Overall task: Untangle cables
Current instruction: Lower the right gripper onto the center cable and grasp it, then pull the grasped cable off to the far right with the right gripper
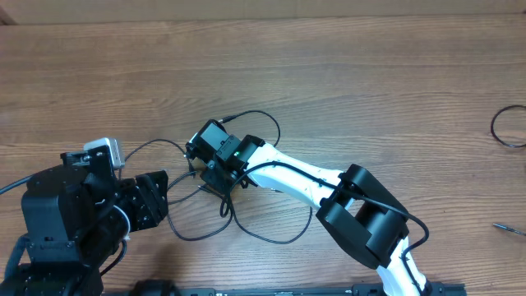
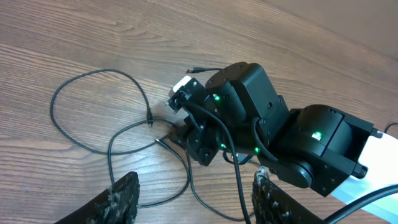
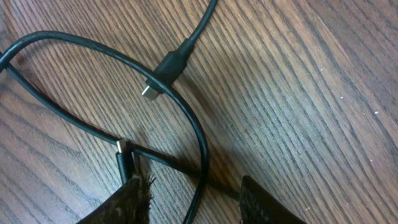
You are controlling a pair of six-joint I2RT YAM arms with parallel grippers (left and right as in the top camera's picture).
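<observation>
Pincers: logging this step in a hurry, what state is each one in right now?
Left pincer: open, holding nothing.
Right pincer: open, cables crossing the gap, not gripped.

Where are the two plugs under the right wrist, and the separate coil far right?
Upper plug (image 3: pixel 166 67): right wrist view, on its black body.
Lower plug (image 3: pixel 123 160): right wrist view, on its black body.
Separate coil (image 1: pixel 493 126): overhead view, on its left arc.

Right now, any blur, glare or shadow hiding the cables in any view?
Overhead: even light, no harsh glare, cables thin but sharp. Left wrist: cables sharp, left fingers blurred at the bottom edge. Right wrist: close-up, plug crisp, soft shadows beside the cables, right fingers out of focus.
</observation>
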